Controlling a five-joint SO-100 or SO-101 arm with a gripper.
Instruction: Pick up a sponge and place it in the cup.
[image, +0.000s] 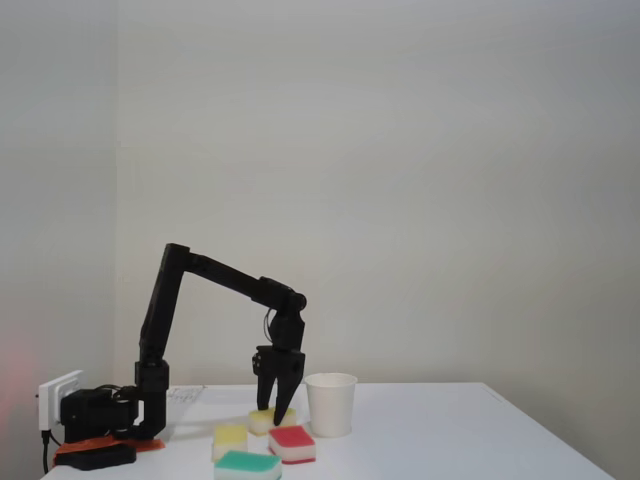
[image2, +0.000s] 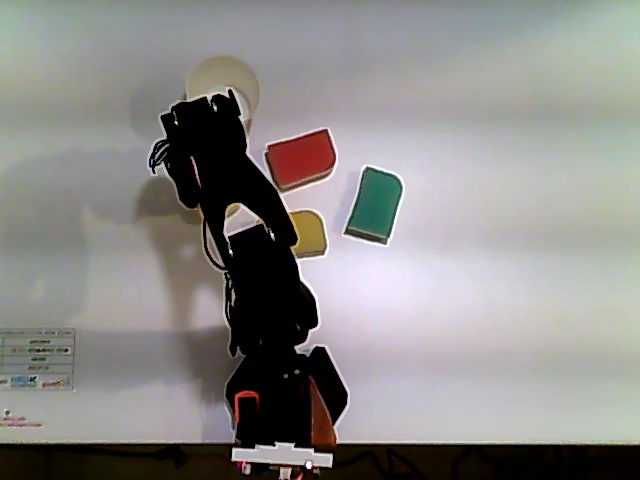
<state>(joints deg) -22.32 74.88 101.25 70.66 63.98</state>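
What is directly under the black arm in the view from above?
A pale-yellow sponge peeks out beside the arm; most of it is covered. The white paper cup shows only partly, so its inside cannot be fully seen.

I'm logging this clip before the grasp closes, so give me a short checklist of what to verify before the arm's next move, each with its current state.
1. Gripper lowered over the sponge: ok, in the fixed view the fingers straddle it at table level.
2. Jaws open enough: ok, they stand apart on either side of the sponge.
3. Sponge centred between the fingers: cannot tell, the arm hides it in the other view.
4. Cup upright and open: ok.
5. Neighbours out of the way: ok for the second yellow sponge and green sponge; the red sponge sits close to the fingers, contact cannot be told.
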